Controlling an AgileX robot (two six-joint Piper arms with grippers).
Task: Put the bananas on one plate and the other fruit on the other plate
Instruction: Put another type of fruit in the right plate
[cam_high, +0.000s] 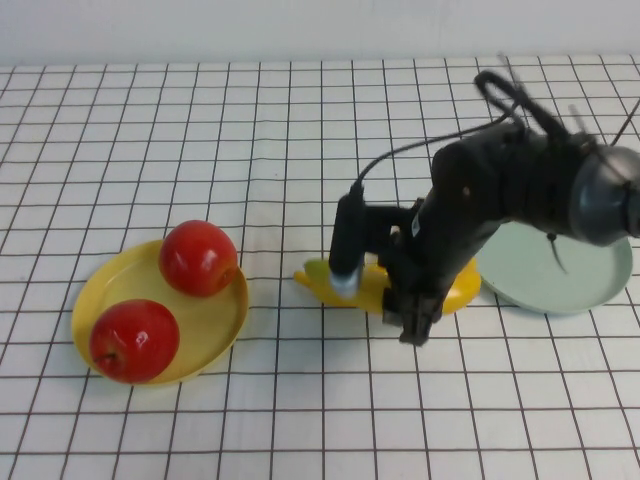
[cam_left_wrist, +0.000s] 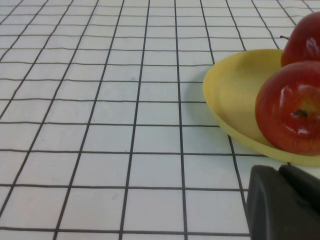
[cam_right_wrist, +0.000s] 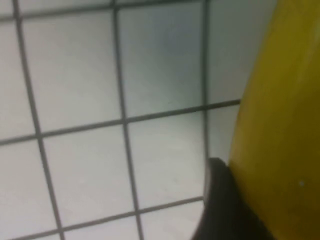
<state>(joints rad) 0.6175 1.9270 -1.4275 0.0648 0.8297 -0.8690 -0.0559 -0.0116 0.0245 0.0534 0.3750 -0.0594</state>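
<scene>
Right wrist view: end effector (cam_right_wrist: 225, 200) against banana (cam_right_wrist: 280, 125)

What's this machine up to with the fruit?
It is sorting toy fruit. Both red apples already sit on the yellow plate. The right claw is down at a banana on the table beside the grey-green plate. The left claw waits near the yellow plate.
</scene>
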